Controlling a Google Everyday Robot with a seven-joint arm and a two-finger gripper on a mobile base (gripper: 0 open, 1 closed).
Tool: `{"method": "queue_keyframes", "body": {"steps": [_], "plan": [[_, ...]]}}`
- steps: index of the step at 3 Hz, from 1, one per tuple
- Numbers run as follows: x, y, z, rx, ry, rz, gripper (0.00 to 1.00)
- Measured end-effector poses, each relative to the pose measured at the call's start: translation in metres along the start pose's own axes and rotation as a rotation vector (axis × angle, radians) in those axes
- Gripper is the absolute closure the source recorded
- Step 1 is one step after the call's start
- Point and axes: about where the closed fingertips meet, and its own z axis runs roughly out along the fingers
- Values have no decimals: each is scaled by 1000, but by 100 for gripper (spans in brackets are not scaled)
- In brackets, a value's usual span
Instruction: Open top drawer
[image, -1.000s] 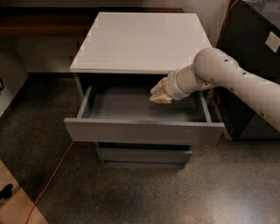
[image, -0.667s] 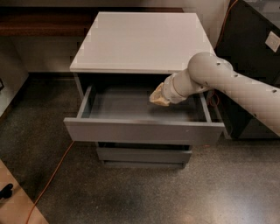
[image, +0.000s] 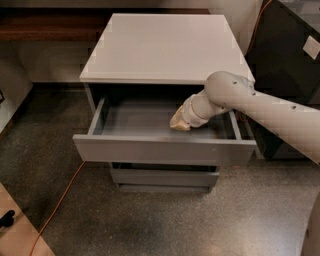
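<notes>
Wide matte-grey handleless top drawer: drawn well out of white-topped grey cabinet, plain interior exposed; task judged essentially done. Tan tool: inside drawer, right half; apart or together not discernible.

Grey drawer cabinet with a pale, flat top, seen from above and in front. The top drawer stands pulled well out toward the near side, its plain grey interior exposed. The robot arm reaches in from the right. Its gripper (tan-coloured at the tip) hangs inside the drawer, right of centre, just behind the front panel. A narrower drawer shows below. An orange cable crosses the speckled floor at near left.
</notes>
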Motion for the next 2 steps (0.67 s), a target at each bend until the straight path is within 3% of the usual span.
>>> {"method": "queue_keyframes", "body": {"steps": [2], "plan": [[14,11,19,-22,27,24,100]]}}
